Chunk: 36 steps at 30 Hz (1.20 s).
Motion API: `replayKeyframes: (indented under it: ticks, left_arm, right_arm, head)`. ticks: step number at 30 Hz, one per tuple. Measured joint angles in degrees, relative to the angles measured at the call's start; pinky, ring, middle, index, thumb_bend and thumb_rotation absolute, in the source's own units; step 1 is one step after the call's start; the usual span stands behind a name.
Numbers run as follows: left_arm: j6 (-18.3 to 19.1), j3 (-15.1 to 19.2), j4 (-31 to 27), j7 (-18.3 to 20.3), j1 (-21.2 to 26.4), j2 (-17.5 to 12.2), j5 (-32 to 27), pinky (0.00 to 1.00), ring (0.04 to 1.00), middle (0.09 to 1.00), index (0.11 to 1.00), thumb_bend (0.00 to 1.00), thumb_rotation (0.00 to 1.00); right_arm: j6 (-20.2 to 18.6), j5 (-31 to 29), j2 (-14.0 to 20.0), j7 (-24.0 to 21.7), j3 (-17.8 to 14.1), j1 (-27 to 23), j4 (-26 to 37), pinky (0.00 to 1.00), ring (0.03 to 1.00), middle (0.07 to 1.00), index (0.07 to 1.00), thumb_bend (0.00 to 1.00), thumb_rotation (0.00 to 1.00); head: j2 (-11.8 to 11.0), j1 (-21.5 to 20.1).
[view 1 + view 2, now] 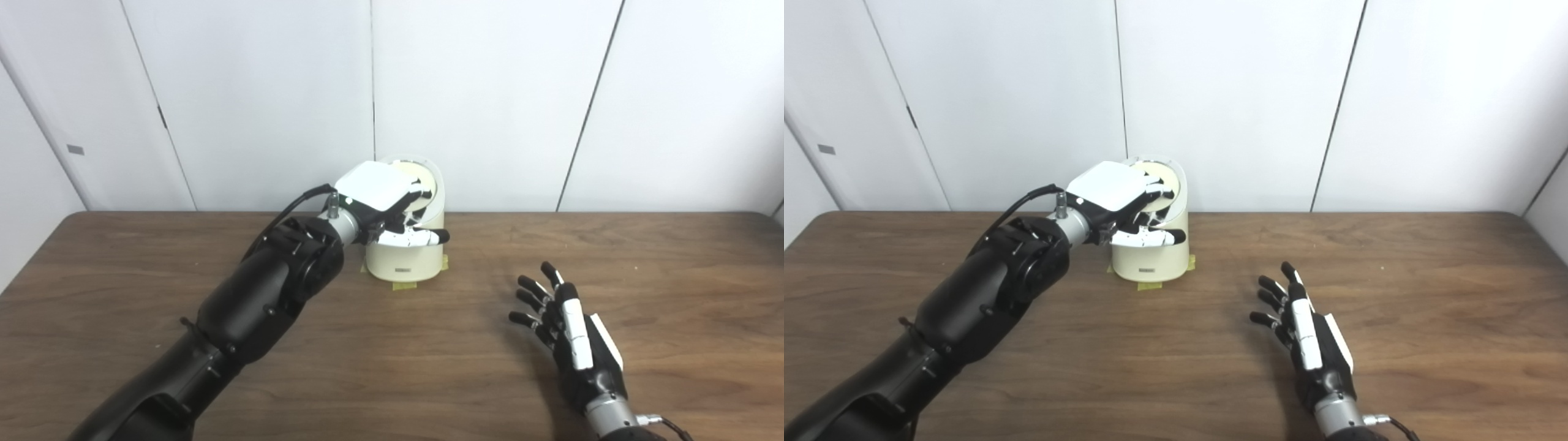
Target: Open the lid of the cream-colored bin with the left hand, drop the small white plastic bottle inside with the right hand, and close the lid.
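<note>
Holding lid (422, 177) raised at bin (405, 260), 12 o'clock: L hand (383, 205), grip unclear. R hand (566, 324) spread, empty, 4 o'clock. Bottle not seen. Risk: lid dropped shut if contact slips.

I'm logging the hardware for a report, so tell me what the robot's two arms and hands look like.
Both arms have bulky glossy black shells, silver metal wrist cuffs and a thin black cable at the wrist. The left hand and right hand are black with white back plates, white finger panels and black fingertips.
</note>
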State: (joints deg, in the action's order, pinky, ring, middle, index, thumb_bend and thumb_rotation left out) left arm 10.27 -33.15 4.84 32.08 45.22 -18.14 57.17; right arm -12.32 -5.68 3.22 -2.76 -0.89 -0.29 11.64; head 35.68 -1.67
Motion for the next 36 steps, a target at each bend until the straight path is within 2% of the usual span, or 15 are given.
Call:
replayKeyframes:
  ticks: [7, 13, 19, 26, 30, 32, 36]
  left_arm:
    - [0.02, -0.11, -0.01, 0.0, -0.27, 0.08, 0.03, 0.88, 0.891, 0.898, 0.884, 0.62, 1.0]
    - [0.88, -0.15, -0.63, 0.0, -0.7, 0.48, 0.16, 0.89, 0.9, 0.901, 0.885, 0.62, 1.0]
    - [1.63, -0.25, -1.4, 0.0, -1.23, 0.55, 0.18, 0.89, 0.903, 0.903, 0.883, 0.62, 1.0]
    - [1.6, -0.49, -1.77, 0.0, -1.41, 0.35, 0.87, 0.91, 0.913, 0.91, 0.891, 0.6, 1.0]
    - [1.65, 0.5, -2.79, 0.0, -2.25, 0.2, 0.54, 0.93, 0.929, 0.926, 0.91, 0.58, 1.0]
    - [1.49, 1.62, -3.53, -0.09, -2.9, 0.18, -0.21, 0.9, 0.909, 0.912, 0.901, 0.56, 1.0]
    - [-0.68, 4.68, -3.68, -3.3, -4.5, -0.01, -2.63, 0.89, 0.905, 0.911, 0.901, 0.54, 0.99]
  right_arm:
    - [-0.02, -0.57, -0.04, 0.0, -0.15, 0.03, 1.13, 0.78, 0.907, 0.889, 0.996, 0.53, 1.0]
    - [-0.14, -0.78, -0.13, 0.04, -0.31, 0.21, 1.41, 0.79, 0.906, 0.886, 0.99, 0.54, 1.0]
    - [-0.14, -1.28, -0.14, 0.02, -0.42, 0.3, 1.39, 0.76, 0.897, 0.885, 0.993, 0.53, 1.0]
    - [-0.21, -1.37, -0.12, 0.01, -0.4, 0.16, 1.4, 0.78, 0.906, 0.885, 0.988, 0.56, 1.0]
    - [-0.37, -1.42, -0.09, 0.02, -0.42, 0.09, 1.4, 0.77, 0.903, 0.886, 0.986, 0.56, 1.0]
    - [-0.39, -1.42, -0.03, 0.01, -0.4, 0.08, 1.39, 0.76, 0.897, 0.884, 0.983, 0.55, 1.0]
    - [-0.4, -1.45, 0.02, -0.01, -0.41, 0.05, 1.38, 0.74, 0.875, 0.875, 0.979, 0.53, 1.0]
  head:
    - [0.35, -0.18]
    - [0.44, -0.18]
    - [0.35, 0.0]
    - [0.09, 0.09]
    - [0.0, 0.26]
    - [0.0, 0.26]
    - [0.0, 0.44]
